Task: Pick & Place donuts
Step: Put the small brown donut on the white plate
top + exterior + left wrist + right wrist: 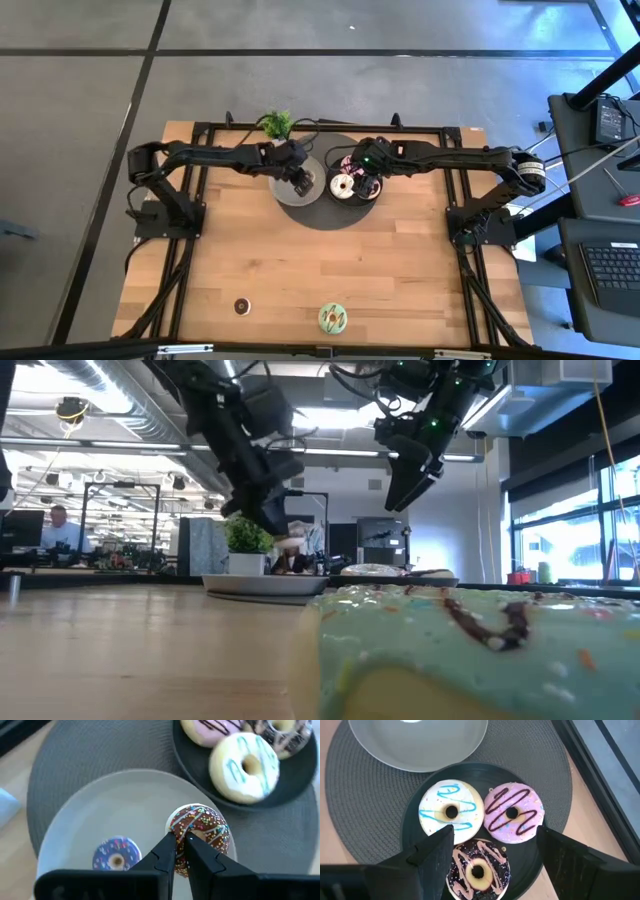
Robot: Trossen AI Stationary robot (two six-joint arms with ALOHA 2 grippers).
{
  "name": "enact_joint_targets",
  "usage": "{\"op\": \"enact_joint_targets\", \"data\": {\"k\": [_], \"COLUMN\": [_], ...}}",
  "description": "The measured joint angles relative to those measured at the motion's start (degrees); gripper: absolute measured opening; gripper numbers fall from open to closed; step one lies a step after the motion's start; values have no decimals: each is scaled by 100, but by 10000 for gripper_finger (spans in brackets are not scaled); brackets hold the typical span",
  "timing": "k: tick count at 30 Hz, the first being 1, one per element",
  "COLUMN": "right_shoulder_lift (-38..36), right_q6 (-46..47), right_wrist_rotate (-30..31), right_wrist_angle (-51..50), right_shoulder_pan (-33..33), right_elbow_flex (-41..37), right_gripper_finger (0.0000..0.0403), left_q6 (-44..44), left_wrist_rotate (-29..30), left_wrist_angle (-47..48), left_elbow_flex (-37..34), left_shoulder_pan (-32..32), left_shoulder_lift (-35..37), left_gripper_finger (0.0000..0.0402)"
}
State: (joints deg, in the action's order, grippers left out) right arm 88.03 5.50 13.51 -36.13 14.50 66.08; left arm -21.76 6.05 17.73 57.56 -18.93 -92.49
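Fingers: left gripper (181,851) closed on the brown sprinkled donut (200,832) over the light plate (75,820) | right gripper (492,855) spread, empty, above the dark plate (412,840) | done: purple donut (117,855) plus three plated | left: green donut (333,318) and small dark donut (241,306) on the surface (400,270)

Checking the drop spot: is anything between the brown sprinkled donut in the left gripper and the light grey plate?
Nothing visible does. The left gripper pinches the brown donut over a bare part of the light grey plate; the purple donut lies beside it, apart. The right gripper waits over the dark plate.
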Motion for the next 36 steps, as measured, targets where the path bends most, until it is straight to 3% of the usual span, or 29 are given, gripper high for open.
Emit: {"op": "enact_joint_targets", "data": {"k": [10, 36], "right_shoulder_lift": [0, 0], "right_q6": [0, -2], "right_wrist_rotate": [47, 47], "right_wrist_angle": [113, 211], "right_shoulder_pan": [20, 20], "right_elbow_flex": [0, 0], "right_gripper_finger": [283, 283], "left_q6": [-18, -291], "left_wrist_rotate": [-101, 427], "left_wrist_angle": [16, -255], "left_elbow_flex": [0, 0], "left_shoulder_pan": [-79, -83], "left_shoulder_lift": [-542, -575], "left_gripper_finger": [31, 31]}}
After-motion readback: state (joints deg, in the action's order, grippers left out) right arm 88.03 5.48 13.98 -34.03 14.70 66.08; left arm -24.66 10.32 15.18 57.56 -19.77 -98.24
